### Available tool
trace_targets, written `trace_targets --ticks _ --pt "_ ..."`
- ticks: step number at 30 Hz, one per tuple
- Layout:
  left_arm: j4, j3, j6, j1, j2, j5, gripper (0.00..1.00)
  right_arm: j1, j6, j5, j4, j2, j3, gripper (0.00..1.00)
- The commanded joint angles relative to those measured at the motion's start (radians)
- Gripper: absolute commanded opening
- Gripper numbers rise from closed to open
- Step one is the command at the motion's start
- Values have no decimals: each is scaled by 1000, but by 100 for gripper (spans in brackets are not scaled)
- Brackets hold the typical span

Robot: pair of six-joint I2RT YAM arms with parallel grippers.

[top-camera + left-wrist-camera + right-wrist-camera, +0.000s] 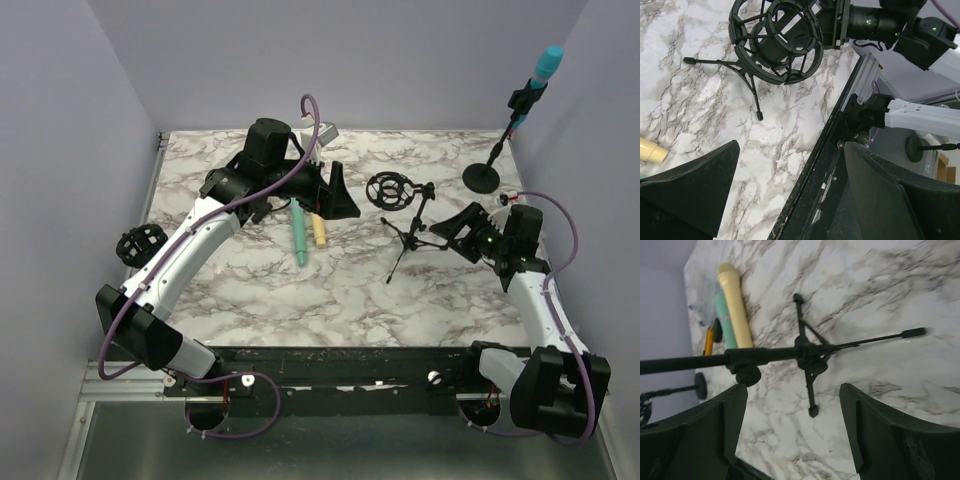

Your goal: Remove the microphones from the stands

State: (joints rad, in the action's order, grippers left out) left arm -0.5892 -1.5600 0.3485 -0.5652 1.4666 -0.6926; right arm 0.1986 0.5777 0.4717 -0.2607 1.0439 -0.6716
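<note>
Hovering over the middle of the surface (300, 295): left gripper (340, 195), fingers spread wide, nothing between them. Its wrist view looks past the open gripper (790, 162) at a black shock mount (777, 37) on a small tripod stand (747, 75).

Right gripper (460, 228) is also spread and holding nothing. It sits just right of the tripod stand (410, 232), pointed at it. In the right wrist view the stand (807, 352) shows in the gap of the gripper (792, 390), not touched by either finger.

Blue microphone (546, 64) is clipped at the top of a round-base stand (483, 177) at the far right corner, well apart from both grippers.

Shock mount (389, 190) is empty.

Two loose microphones lie side by side on the surface near the left gripper: teal microphone (300, 243) and cream microphone (318, 232), touching or nearly so.
</note>
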Motion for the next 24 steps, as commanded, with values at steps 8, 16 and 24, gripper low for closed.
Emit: trace_targets --ticks 8,16,24 --pt "13 -2 -5 -7 -25 -29 89 11 347 553 941 134 301 64" --pt "13 -2 -4 -11 -24 -34 89 13 489 588 1277 321 303 52" --pt "9 -5 -9 -12 -22 -30 89 15 545 611 1428 435 297 45"
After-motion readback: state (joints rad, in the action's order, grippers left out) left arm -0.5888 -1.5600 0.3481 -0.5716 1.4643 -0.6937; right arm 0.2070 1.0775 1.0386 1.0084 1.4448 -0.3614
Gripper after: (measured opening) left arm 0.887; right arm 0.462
